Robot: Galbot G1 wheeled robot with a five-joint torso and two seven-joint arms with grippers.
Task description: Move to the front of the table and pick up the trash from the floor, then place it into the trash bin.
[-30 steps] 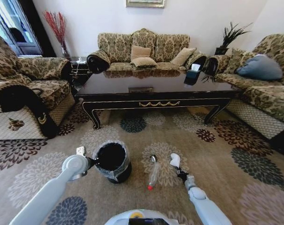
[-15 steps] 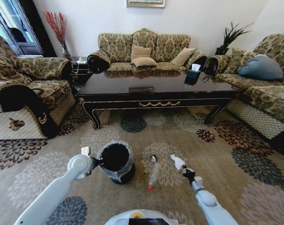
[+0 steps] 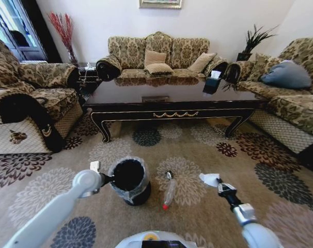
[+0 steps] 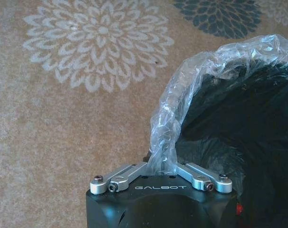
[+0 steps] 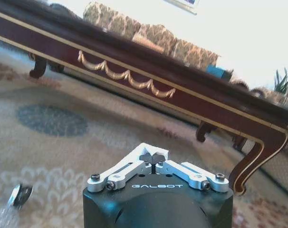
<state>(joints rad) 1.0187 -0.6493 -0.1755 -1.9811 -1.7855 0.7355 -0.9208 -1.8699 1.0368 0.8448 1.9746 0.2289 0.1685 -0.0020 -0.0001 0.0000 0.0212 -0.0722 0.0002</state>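
1. Head view first: the right gripper (image 3: 217,182) had swung out to the right, away from the bottle, since a second earlier, with the white paper wad (image 3: 209,179) pinched at its tip, lifted off the floor (image 3: 280,217).
2. Right wrist view backed that up: the jaws were closed on the white paper, and the table (image 5: 191,102) with its gold ornament ran across behind.
3. The left gripper (image 3: 106,179) sat at the rim of the trash bin (image 3: 129,181). From the left wrist view its jaws were clamped on the clear liner (image 4: 168,137) folded over the rim. The bin looked shifted a touch toward the bottle compared with a second before, so I'd say that arm was dragging or steadying it.
4. The clear bottle (image 3: 169,192) with the red cap lay on the carpet between the bin and the right arm, and the tiny round piece (image 3: 169,175) sat just past its far end. Neither looked touched.
5. My read: one bit of trash was in hand but had moved away from the bin rather than toward it, so nothing was binned yet, and two pieces were left on the floor.
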